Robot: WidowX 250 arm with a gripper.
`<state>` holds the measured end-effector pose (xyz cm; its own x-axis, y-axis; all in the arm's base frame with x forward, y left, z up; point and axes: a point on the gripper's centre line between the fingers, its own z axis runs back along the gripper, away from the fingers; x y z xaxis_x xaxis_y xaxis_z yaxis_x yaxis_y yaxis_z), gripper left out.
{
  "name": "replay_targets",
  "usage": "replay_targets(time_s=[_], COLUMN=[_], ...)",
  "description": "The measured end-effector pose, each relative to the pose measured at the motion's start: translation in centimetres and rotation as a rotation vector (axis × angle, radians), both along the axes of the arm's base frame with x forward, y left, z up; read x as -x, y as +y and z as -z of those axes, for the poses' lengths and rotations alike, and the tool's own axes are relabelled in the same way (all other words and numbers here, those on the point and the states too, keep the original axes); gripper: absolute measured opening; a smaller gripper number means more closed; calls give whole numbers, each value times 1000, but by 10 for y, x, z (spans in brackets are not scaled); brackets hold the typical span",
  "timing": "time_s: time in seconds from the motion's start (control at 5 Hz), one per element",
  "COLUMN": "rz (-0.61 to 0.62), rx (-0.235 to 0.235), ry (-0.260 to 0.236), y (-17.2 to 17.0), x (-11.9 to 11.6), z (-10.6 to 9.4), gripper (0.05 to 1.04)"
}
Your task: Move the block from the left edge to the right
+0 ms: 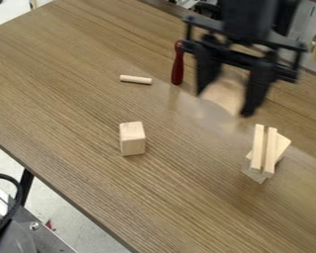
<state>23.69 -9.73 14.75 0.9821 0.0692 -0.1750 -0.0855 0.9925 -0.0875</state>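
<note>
Wood-grained tabletop (61, 84) below, your gripper (222, 103), right of the standing block (132, 139), clasps a pale piece (224, 92) between wide-set fingers, likely for carrying.

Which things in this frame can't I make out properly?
All in the camera view:
- Wooden piece in the end effector: blurred, exact shape unclear.
- Dark red handle: upper end meets the end effector's frame, so what lies beyond is hidden.
- Pale wood under two sticks: partly covered by them.
- Black cable: cut off by the left edge.
</note>
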Motion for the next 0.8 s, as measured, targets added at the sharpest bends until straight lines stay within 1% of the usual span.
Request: replay_targets(time_s=[0.2, 0.4, 0.6, 0.8], rz=[-18, -59, -94, -77], rx=[-18, -11, 28, 29], ry=[-36, -56, -38, -4], y=[-16, -25, -34, -37], x=[-13, -19, -24, -32], z=[3, 9, 20, 37], gripper=[619, 619, 619, 619])
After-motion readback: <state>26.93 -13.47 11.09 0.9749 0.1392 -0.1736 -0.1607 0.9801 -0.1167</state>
